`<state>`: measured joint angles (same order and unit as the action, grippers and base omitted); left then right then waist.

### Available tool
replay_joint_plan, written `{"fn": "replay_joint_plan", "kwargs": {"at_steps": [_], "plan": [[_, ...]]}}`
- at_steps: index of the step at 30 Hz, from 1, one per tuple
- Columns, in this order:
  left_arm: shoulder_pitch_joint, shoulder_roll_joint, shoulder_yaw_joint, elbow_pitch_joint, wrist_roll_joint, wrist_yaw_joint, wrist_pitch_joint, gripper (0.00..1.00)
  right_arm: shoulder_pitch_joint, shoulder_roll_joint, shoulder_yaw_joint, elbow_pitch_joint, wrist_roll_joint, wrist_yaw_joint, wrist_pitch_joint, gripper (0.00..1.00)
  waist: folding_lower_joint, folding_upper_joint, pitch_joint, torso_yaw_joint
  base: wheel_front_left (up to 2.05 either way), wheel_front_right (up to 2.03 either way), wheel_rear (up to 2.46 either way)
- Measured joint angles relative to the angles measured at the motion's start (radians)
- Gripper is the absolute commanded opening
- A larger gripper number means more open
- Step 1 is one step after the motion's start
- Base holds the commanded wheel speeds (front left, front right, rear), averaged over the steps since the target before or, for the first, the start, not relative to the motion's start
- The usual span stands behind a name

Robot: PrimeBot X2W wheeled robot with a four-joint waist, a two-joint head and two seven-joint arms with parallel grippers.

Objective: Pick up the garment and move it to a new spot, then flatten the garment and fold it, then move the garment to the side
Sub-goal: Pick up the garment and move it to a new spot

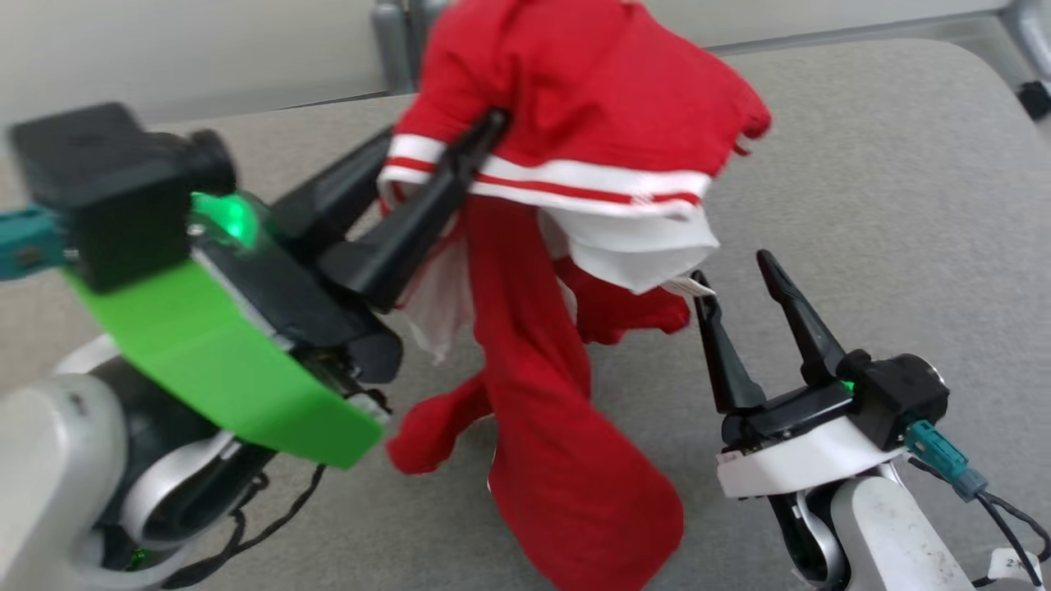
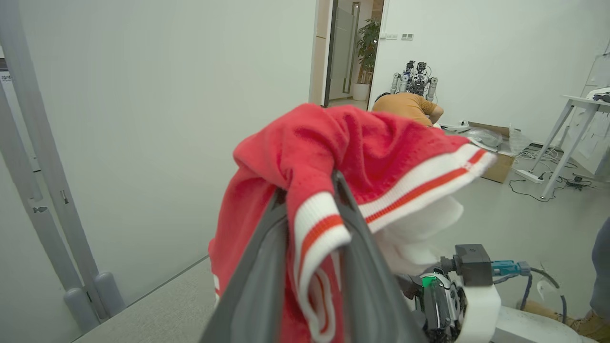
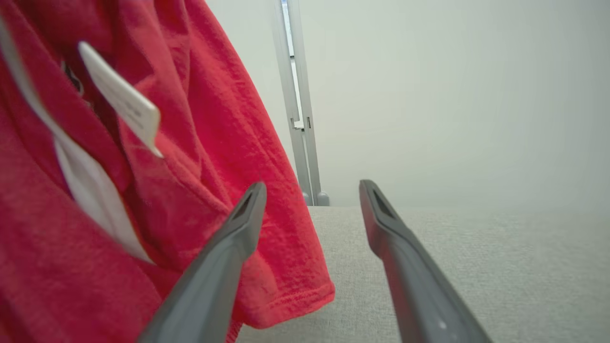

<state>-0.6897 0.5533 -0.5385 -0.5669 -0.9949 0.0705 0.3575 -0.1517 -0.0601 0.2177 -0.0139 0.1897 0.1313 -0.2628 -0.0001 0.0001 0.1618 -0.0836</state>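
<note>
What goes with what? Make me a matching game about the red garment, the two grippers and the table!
Things:
1. garment
2. left gripper
3. right gripper
4. table

Matches:
A. open, holding nothing
B. grey, lying underneath
C. red with white bands, hanging up
D. clamped on a striped edge

Pairs: 1-C, 2-D, 3-A, 4-B

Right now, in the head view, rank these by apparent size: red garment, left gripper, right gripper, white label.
1. red garment
2. left gripper, which looks bigger than the right one, likely only because it is nearer the camera
3. right gripper
4. white label
</note>
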Motion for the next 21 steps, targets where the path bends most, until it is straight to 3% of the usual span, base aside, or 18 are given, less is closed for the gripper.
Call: {"fn": "replay_joint_plan", "kwargs": {"at_steps": [3, 6, 13, 15, 18, 21], "plan": [[-0.005, -0.038, -0.037, 0.042, 0.020, 0.006, -0.009, 0.00, 0.004, 0.003, -0.015, -0.007, 0.001, 0.000, 0.000, 1.00, 0.0000, 0.0000, 0.000, -0.046, 0.00, 0.00, 0.00], [-0.002, -0.110, -0.055, 0.103, 0.019, 0.028, -0.052, 0.00, 0.010, 0.007, -0.042, -0.014, 0.002, 0.000, 0.000, 1.00, 0.0000, 0.0000, 0.000, -0.092, 0.00, 0.00, 0.00], [0.046, -0.207, -0.089, 0.411, 0.027, 0.013, -0.166, 0.00, 0.027, 0.009, -0.064, -0.018, 0.002, 0.000, 0.000, 1.00, 0.0000, 0.0000, 0.006, -0.188, 0.00, 0.00, 0.00], [0.082, -0.237, -0.106, 0.558, 0.020, -0.011, -0.202, 0.00, 0.034, 0.008, -0.068, -0.016, 0.001, 0.000, 0.000, 1.00, 0.0000, 0.0000, 0.007, -0.207, 0.00, 0.00, 0.00], [0.126, -0.285, -0.141, 0.769, 0.002, -0.090, -0.263, 0.00, 0.039, 0.009, -0.062, -0.009, -0.001, 0.000, 0.000, 1.00, 0.0000, 0.0000, 0.006, -0.224, 0.00, 0.00, 0.00], [0.122, -0.305, -0.225, 0.965, 0.142, -0.138, -0.371, 0.00, 0.042, 0.009, -0.053, -0.003, -0.002, 0.000, 0.000, 1.00, 0.0000, 0.0000, 0.002, -0.221, 0.00, 0.00, 0.00]]}}
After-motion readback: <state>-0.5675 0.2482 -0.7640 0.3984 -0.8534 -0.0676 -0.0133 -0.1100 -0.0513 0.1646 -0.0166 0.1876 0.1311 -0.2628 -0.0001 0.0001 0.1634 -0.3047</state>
